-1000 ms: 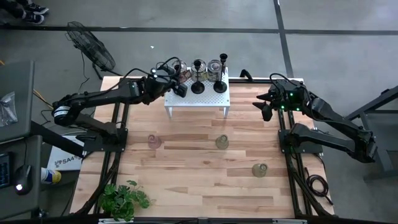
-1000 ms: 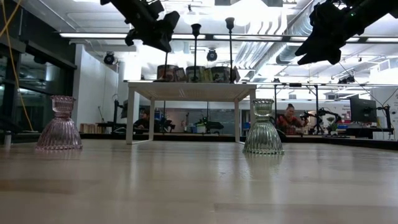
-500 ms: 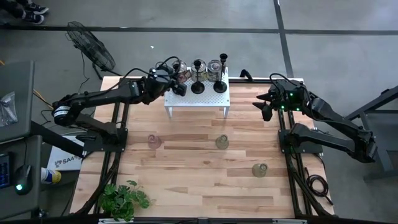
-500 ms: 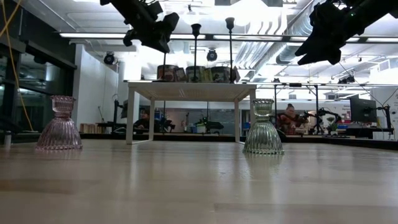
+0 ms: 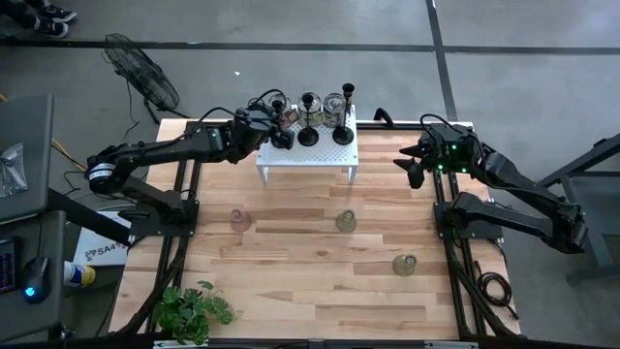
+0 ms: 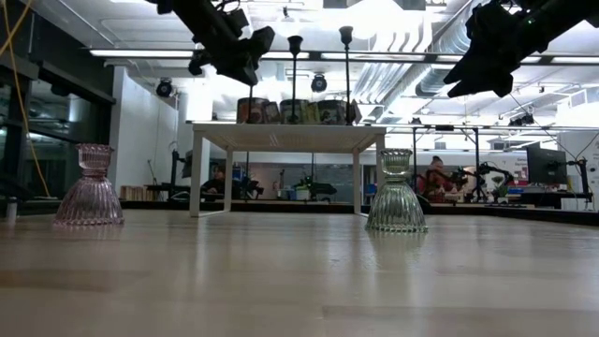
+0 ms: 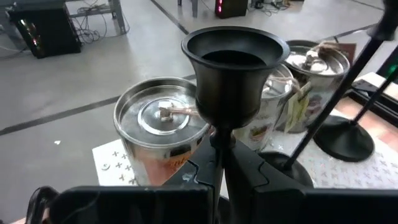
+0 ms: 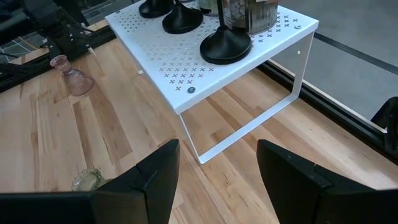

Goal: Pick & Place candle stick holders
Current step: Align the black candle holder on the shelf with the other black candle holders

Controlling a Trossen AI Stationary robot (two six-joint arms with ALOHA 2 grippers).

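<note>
My left gripper (image 5: 279, 134) is over the left part of the white perforated stand (image 5: 308, 155) and is shut on a slim black stemmed candle stick holder (image 7: 229, 68). Its cup stands up beyond the fingers. Two more black stemmed holders (image 5: 309, 124) (image 5: 344, 118) stand by their round bases on the stand, among metal tins (image 7: 160, 121). A pink glass holder (image 5: 240, 221) and two greenish glass holders (image 5: 346, 221) (image 5: 405, 264) stand on the wooden table. My right gripper (image 8: 217, 180) is open and empty, high at the table's far right. My left gripper pinches the black holder's thin stem (image 7: 217, 146) just below its cup, between the two fingers. The fingers come from the table's left side, slanting down, and lie across the stem. The holder stands upright. Whether its base rests on the stand, I cannot tell.
A leafy plant (image 5: 194, 310) stands at the table's near left corner. The tins crowd the stand's far side next to the held holder. Open wood lies between the glass holders and the near edge. People sit in the room beyond the table (image 6: 435, 178).
My left gripper has hardly moved over the stand, still shut on the black holder's stem.
</note>
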